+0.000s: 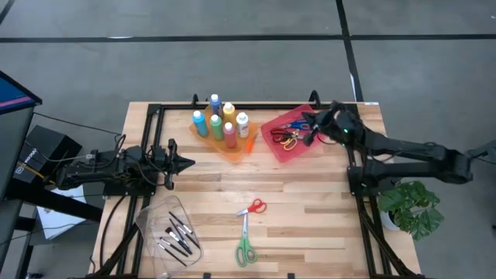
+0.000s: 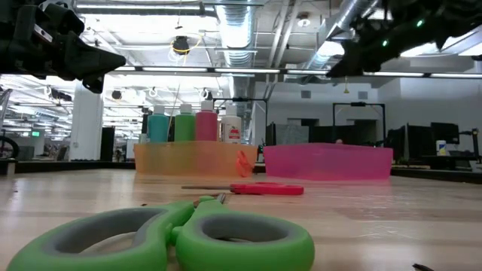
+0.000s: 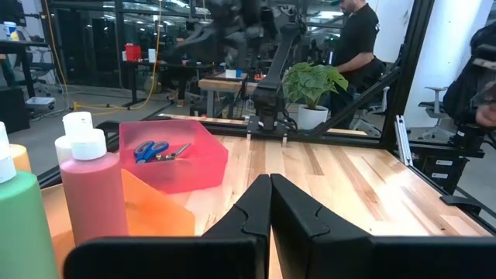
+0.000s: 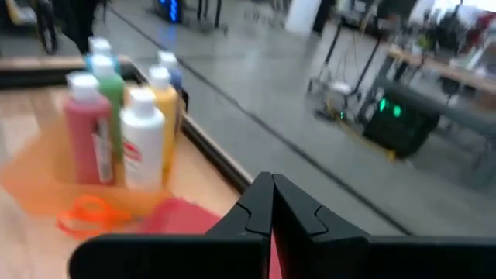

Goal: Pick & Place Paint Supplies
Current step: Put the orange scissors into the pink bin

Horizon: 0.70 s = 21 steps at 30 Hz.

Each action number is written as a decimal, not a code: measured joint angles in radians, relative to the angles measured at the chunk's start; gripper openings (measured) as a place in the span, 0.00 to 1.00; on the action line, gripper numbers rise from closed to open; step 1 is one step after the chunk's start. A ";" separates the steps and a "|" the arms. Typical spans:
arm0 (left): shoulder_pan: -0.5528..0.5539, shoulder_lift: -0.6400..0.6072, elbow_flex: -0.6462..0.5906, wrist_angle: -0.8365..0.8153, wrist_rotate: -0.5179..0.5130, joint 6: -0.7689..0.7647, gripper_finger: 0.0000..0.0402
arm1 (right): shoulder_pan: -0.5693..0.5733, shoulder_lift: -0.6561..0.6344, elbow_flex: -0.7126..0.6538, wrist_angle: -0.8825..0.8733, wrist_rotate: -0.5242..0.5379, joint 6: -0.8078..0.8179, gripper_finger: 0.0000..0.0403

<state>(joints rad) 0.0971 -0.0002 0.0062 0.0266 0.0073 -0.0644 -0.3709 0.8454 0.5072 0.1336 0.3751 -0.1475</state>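
The paint bottles [image 1: 220, 121] already stand in the orange tray [image 1: 236, 150], scissors lie in the red tray [image 1: 288, 149] beside it and brushes [image 1: 177, 237] in the clear tray [image 1: 151, 223], so the sorting looks mostly done. Red scissors [image 1: 253, 207] and green scissors [image 1: 245, 246] are left on the table [image 1: 310, 225] in front of the orange tray with nothing blocking them; the right gripper [image 1: 316, 126] hangs over the red tray and the left gripper [image 1: 186, 163] waits near the orange tray, both with jaws together and empty.

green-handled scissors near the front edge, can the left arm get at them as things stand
Probably yes: the green-handled scissors lie flat on bare wood, tips touching the red-handled scissors but apart from the clear plastic tray. The left claw hangs shut, so it must open first.
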 joint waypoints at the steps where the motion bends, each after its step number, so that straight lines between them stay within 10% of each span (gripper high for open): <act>1: 0.000 0.000 0.000 0.000 0.000 0.000 0.00 | -0.027 0.018 0.000 -0.003 -0.023 0.007 0.00; 21: 0.000 0.000 0.000 0.000 0.000 0.000 0.00 | 0.082 0.279 0.025 -0.025 -0.075 0.134 0.00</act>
<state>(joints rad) 0.0971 -0.0002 0.0063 0.0265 0.0074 -0.0643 -0.2885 1.1247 0.5322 0.1087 0.3003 -0.0137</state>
